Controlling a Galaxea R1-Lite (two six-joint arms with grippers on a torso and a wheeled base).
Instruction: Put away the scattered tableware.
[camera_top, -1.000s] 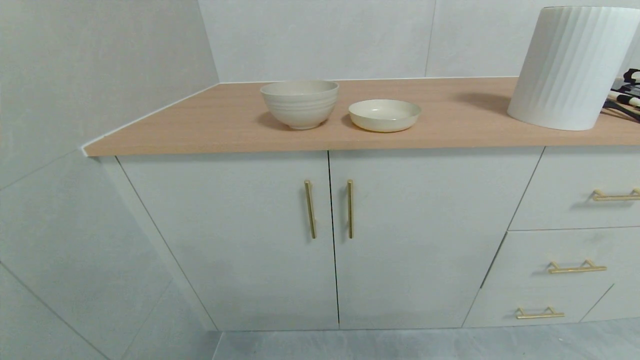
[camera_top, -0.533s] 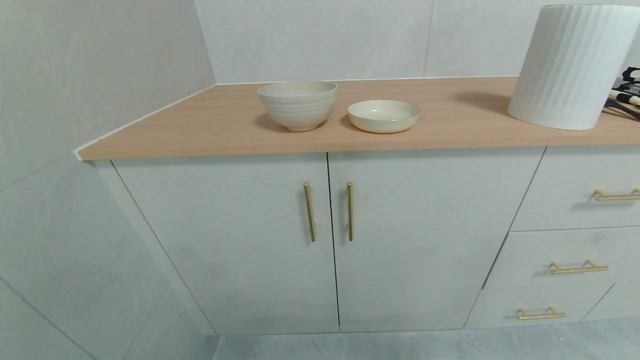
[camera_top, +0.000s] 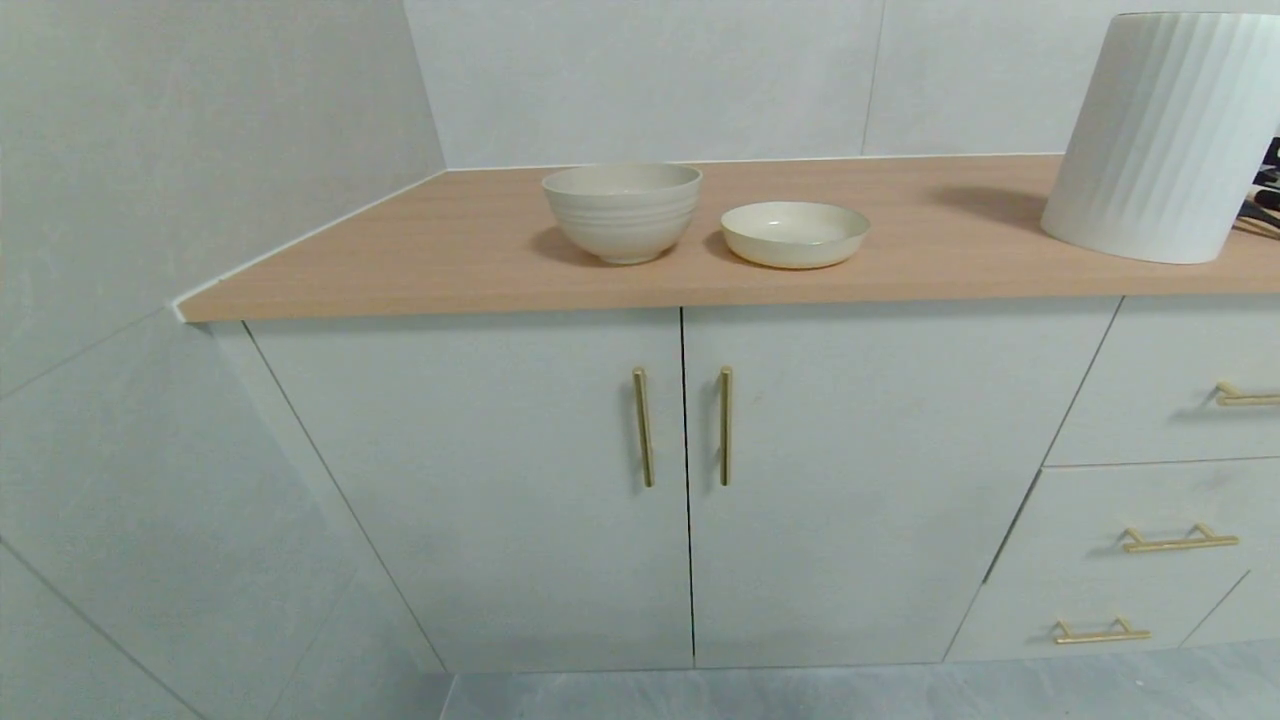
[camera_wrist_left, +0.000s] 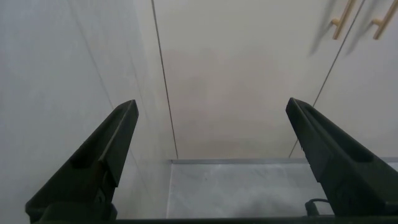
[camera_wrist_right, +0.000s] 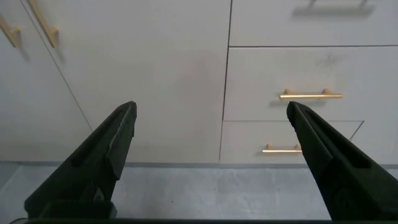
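Observation:
A deep cream bowl (camera_top: 622, 211) with ridged sides stands on the wooden countertop (camera_top: 450, 260). Just to its right lies a shallow cream dish (camera_top: 795, 234). Below them are two shut cabinet doors with gold handles (camera_top: 644, 427). My left gripper (camera_wrist_left: 211, 134) is open, held low in front of the left cabinet door near the floor. My right gripper (camera_wrist_right: 211, 134) is open too, low before the drawers, with nothing between its fingers.
A tall white ribbed container (camera_top: 1165, 135) stands at the counter's right end, with dark utensils (camera_top: 1265, 185) behind it. Three drawers with gold handles (camera_top: 1180, 541) are stacked on the right. A tiled wall closes the left side. Grey floor (camera_top: 800, 695) lies below.
The whole head picture has shifted slightly right, so the camera has moved. The bowl and dish keep their places on the counter.

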